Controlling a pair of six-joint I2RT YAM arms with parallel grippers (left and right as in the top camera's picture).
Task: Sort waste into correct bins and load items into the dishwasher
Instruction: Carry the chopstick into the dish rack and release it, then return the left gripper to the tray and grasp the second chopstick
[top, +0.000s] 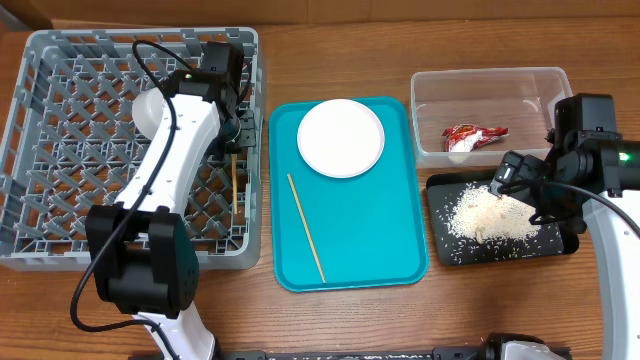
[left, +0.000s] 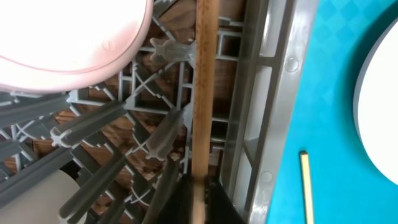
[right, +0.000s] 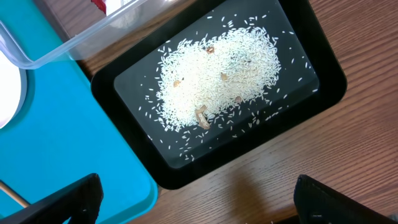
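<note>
Left tool (top: 238, 132): inside the dishwasher rack (top: 60, 60), close against its right wall. One wooden chopstick (left: 204, 93) runs between the fingers. They pinch it. Judged purpose: laying the stick down along the wall, where the lattice ribs should keep it from rolling.

Chopstick, in rack: long axis parallel to the right wall, reaching from the tool toward the rack's near side in the overhead view. Flat or tilted: not discernible. A white round dish (left: 62, 37) sits in the rack near it.

Second chopstick (top: 306, 228): on the teal tray (top: 380, 250), lying diagonally, far end toward the rack, near end toward the tray's middle. Not yet loaded. Plate (top: 340, 138): same tray, apart from the stick.

Right tool (right: 198, 200): fingers spread wide, holding nothing, above the black tray (right: 323, 81) that carries the rice (right: 217, 74).

Wrapper (top: 472, 137): in the clear tub (top: 540, 80). The waste appears sorted.
</note>
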